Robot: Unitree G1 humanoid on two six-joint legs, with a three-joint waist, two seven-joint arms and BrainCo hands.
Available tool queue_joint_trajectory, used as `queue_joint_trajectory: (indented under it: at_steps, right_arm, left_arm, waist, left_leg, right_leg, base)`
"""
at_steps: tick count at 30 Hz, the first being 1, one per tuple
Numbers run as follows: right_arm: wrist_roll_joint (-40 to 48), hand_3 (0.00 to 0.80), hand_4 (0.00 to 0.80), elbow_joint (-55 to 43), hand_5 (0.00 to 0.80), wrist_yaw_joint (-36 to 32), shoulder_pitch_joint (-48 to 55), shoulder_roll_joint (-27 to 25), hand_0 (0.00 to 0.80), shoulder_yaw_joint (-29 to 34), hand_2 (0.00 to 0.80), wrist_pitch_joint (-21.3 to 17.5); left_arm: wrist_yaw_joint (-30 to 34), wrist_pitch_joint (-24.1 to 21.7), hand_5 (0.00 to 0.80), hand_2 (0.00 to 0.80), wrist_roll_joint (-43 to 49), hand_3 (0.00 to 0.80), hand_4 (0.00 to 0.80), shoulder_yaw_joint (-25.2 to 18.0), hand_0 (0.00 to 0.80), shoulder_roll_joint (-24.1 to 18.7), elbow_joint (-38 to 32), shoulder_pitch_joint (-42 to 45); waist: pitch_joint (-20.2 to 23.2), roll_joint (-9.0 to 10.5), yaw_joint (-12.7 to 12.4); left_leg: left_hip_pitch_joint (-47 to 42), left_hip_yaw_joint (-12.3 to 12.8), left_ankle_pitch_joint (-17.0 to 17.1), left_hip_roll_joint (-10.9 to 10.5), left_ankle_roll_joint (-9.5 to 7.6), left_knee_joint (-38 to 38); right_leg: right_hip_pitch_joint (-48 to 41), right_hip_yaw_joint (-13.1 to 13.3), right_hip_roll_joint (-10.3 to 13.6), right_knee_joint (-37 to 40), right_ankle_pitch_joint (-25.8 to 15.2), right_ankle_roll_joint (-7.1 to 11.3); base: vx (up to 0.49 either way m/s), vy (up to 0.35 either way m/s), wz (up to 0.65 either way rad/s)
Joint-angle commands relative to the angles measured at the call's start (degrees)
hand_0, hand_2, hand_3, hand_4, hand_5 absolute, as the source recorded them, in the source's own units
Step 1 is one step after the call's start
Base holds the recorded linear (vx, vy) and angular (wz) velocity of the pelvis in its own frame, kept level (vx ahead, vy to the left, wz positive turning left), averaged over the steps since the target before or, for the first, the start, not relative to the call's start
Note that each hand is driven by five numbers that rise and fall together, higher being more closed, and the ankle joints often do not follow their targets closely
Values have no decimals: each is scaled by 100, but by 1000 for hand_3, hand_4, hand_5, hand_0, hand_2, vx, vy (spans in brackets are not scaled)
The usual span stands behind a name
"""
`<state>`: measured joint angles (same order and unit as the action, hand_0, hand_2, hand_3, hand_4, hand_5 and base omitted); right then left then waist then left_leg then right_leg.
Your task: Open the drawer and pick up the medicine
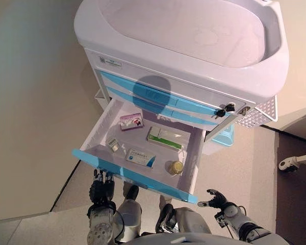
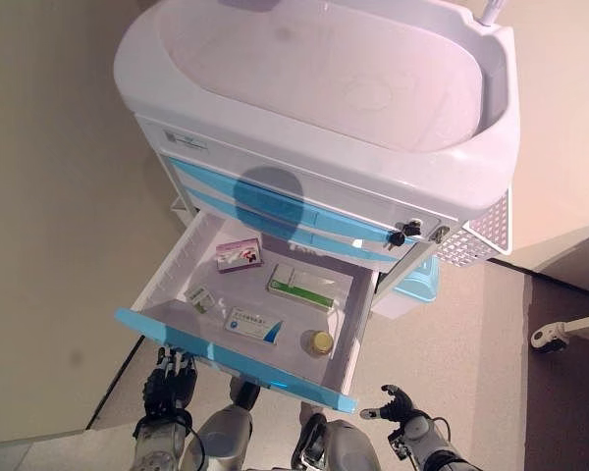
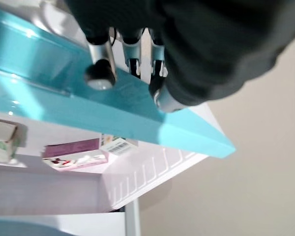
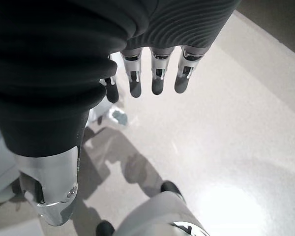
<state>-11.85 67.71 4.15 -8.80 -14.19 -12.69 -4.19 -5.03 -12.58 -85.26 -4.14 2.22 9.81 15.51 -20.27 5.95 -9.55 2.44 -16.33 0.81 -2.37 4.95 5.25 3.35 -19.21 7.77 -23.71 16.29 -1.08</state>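
The cart's lower drawer [image 1: 189, 153] stands pulled out, its blue front [image 1: 137, 177] toward me. Inside lie a pink box [image 1: 131, 121], a green-and-white box [image 1: 164, 138], a blue-and-white box [image 1: 141, 157], a small box [image 1: 112, 144] and a yellow-capped bottle [image 1: 175, 167]. My left hand [image 1: 102, 188] is just below the front's left end, with its fingers [image 3: 101, 64] closed on the blue panel. My right hand [image 1: 218, 199] hangs open below the drawer's right corner, holding nothing, with its fingers [image 4: 157, 73] relaxed over the floor.
The white cart top [image 1: 275, 66] overhangs the drawer. Two blue drawers [image 1: 158, 99] above are shut, with keys [image 1: 224, 110] at their right. A white mesh basket [image 1: 257, 115] and a blue bin [image 1: 224, 135] hang on the cart's right side. A wheeled leg [image 1: 290, 163] stands at far right.
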Motion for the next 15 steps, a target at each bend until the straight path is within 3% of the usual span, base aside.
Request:
queue_joint_trajectory:
  at_steps: [1,4,9,14,15]
  right_arm:
    - [-114,0,0,709,0,141,250,-371,0,-275,0,57]
    - [-99,0,0,697,0,182,303,-407,0,-192,0,74]
    - [-28,0,0,643,0,231,417,-440,0,-70,0,80]
    - [152,0,0,470,0,291,508,-499,0,119,0,82]
    - [169,0,0,431,0,299,512,-519,0,136,0,84]
  left_arm:
    - [853,-1776,800,800,74,800,800,-1502,800,-77,-2357,-202]
    - [516,-2030,800,800,281,800,800,-1863,800,-43,-2029,-218]
    - [-70,-2079,800,800,746,800,800,-2134,800,-75,-1508,-285]
    - [-881,-1762,800,800,1272,800,800,-2443,800,-314,-114,-155]
    - [-968,-1621,747,747,1409,747,747,-2451,747,-372,107,-102]
  waist:
    - [1714,-539,-189]
    - [1676,-555,-221]
    - [1650,-543,-240]
    - [1648,-515,-248]
    - [1643,-516,-242]
  left_leg:
    - [181,184,-494,-726,-599,533]
    - [196,224,-516,-737,-619,552]
    - [200,153,-485,-757,-602,502]
    - [236,84,-402,-770,-587,352]
    - [241,73,-387,-768,-593,328]
  right_leg:
    - [-299,396,165,1189,-1116,594]
    - [-264,451,169,1168,-1116,613]
    - [-266,408,184,1165,-1101,614]
    - [-253,317,182,1267,-1139,621]
    - [-245,312,177,1274,-1148,623]
  base:
    - [16,25,-4]
    - [17,16,-9]
    - [7,1,-2]
    - [3,-8,10]
    - [7,-4,11]
